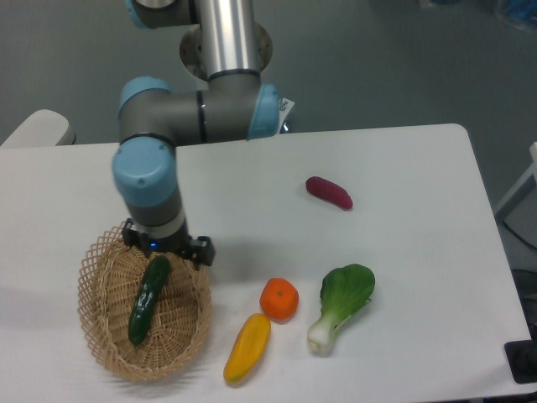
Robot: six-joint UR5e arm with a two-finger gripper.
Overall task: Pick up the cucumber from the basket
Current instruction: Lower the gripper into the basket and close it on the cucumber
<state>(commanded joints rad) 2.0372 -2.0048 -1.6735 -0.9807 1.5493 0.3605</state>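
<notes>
- Woven tan wicker basket (98,332), oval with a looped openwork rim, sits at the front left of a white table (419,168).
- Dark green glossy cucumber (147,302) lies lengthwise inside the basket, tilted slightly, its upper end near the rim.
- Grey and light-blue robot arm (149,180) reaches down over the basket's upper edge; its gripper (166,250) hangs just above the cucumber's top end. Its fingers are wide apart.
- Right of the basket lie a yellow pepper (247,347), an orange fruit (279,299) and a leafy bok choy (340,304).
- Farther back rests a small reddish-purple vegetable (329,192).
</notes>
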